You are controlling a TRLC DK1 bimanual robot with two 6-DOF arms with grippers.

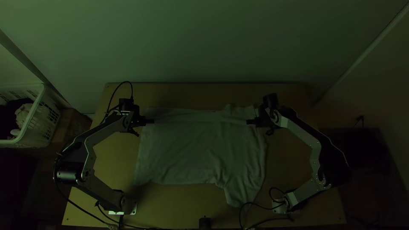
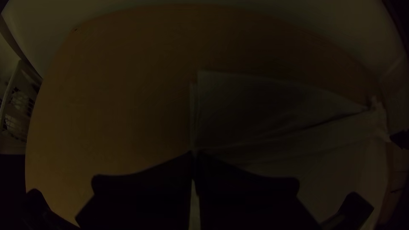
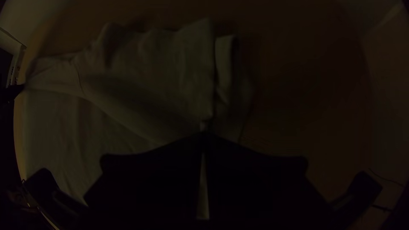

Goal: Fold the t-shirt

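T-shirt [image 1: 198, 147]'s mid-frame on the table [image 1: 285, 168], laid out but rumpled lower right, long axis running left-right. Left claw [image 1: 152, 121] is pinching cloth near its upper-left corner, right claw [image 1: 248, 122] pinching it upper right, so neither arm's really nearer. Most of the shirt lies below them in frame; I'd guess the fold heads down that way.

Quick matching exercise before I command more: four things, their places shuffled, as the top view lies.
1. T-shirt
2. Left pincer
3. Basket
4. Right pincer

A. Closed at the T-shirt's right end
B. Left of the table
C. Across the table's middle
D. Closed at the T-shirt's left end

Pairs: 1-C, 2-D, 3-B, 4-A
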